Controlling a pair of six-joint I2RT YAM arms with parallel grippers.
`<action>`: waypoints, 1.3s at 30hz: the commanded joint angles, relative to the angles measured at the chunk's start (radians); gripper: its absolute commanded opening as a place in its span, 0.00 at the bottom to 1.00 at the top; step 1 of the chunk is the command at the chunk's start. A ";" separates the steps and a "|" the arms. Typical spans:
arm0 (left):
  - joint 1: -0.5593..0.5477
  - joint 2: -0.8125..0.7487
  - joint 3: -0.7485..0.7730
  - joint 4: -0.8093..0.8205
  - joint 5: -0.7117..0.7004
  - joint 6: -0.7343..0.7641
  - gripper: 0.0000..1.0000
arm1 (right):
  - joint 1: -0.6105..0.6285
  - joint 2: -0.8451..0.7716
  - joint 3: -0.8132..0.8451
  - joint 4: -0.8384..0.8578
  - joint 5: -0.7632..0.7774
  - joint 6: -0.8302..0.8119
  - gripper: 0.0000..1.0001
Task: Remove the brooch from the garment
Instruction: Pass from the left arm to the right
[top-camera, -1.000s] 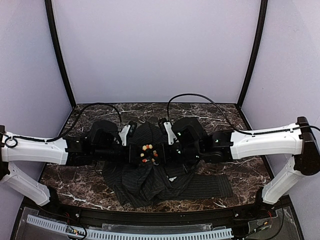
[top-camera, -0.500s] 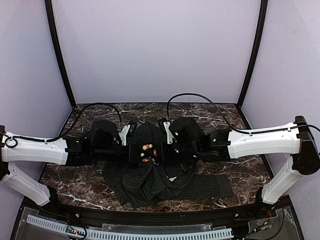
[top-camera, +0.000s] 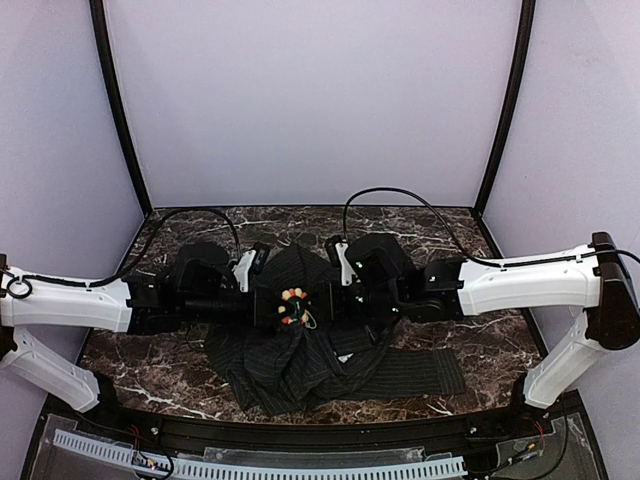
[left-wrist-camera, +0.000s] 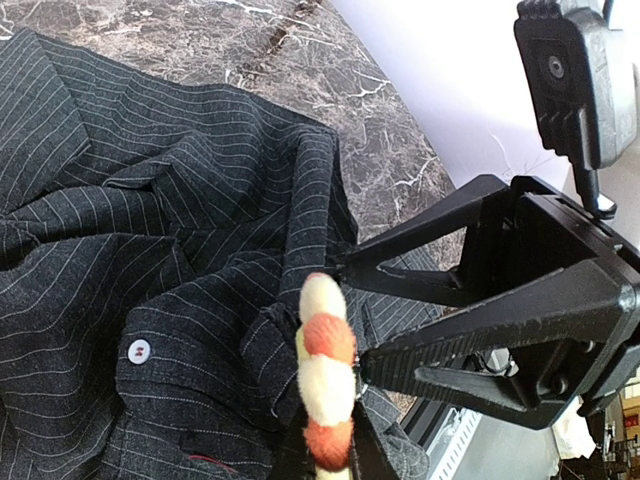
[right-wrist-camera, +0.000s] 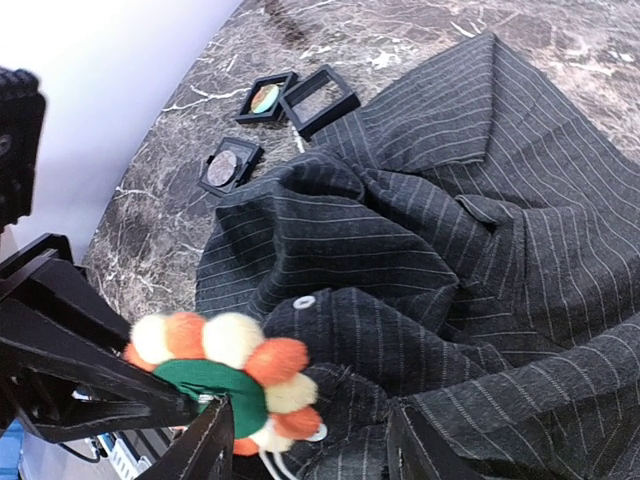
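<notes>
Here, over a dark marble table (top-camera: 140, 365), two arms reach in from either side and meet above a crumpled black pinstriped garment (top-camera: 300, 370). From the left, the left gripper (top-camera: 270, 309) is clenched on the brooch (top-camera: 293, 306), its black fingers pinching the rim of the little flower, whose green centre is ringed by orange, red and white beads. The brooch sits mid-scene, raised off the table atop a lifted bunch of cloth, near a white button (left-wrist-camera: 139, 349) and touching the fabric. Whether its pin is in the cloth cannot be told. From the right, the right gripper (top-camera: 324, 303) comes up against the same spot. Its fingers (left-wrist-camera: 430, 352) stand apart with the fold of cloth and the brooch's edge between their tips, the lower tip just beside the beads. Whether they press the fabric or merely flank it cannot be told. Further right, part of the garment lies flat along the marble. In the right wrist view, three small square black boxes (right-wrist-camera: 320, 97) rest close together on the table beyond the garment.
</notes>
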 joint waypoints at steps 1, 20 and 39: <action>0.008 -0.036 -0.019 0.045 0.013 -0.003 0.01 | -0.032 -0.033 -0.045 0.021 -0.022 0.019 0.52; 0.019 -0.086 -0.092 0.219 0.135 0.015 0.01 | -0.119 -0.270 -0.376 0.513 -0.435 -0.010 0.75; 0.020 -0.067 -0.105 0.414 0.376 0.023 0.01 | -0.122 -0.144 -0.429 0.884 -0.702 0.075 0.70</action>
